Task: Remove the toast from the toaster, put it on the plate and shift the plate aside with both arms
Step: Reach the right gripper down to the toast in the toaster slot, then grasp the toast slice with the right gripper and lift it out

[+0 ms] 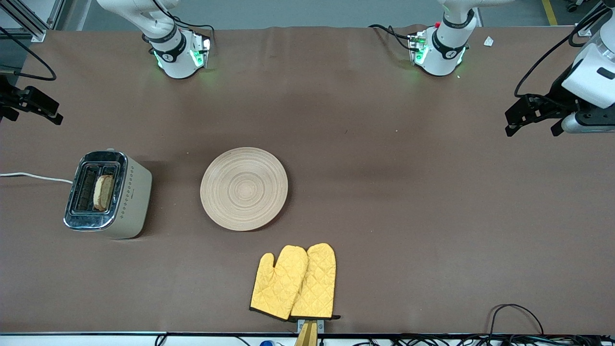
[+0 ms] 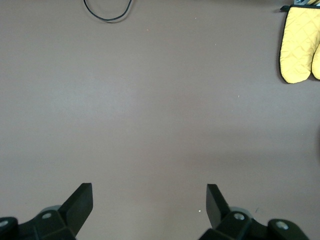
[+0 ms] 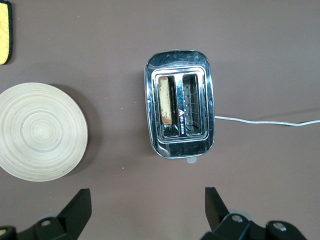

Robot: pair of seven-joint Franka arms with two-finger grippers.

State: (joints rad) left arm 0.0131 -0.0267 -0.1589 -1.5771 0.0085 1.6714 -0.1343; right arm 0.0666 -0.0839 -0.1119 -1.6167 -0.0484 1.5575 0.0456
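The right gripper [image 3: 145,210] hangs with jaws spread wide and empty above the table at the right arm's end, the toaster [image 1: 108,194] close below it. The toast [image 1: 103,192] stands in the slot nearer the plate [image 1: 244,188], its long axis running along that slot, so this arm is much the nearer. The left gripper [image 2: 149,205], also spread and empty, waits over bare table at the left arm's end, well apart.

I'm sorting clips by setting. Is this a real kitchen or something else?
Probably a robotics lab bench, not a kitchen: two arm bases bolted to a brown-covered table, loose cables along its edge, and only staged props, a toaster, a plate and oven mitts.
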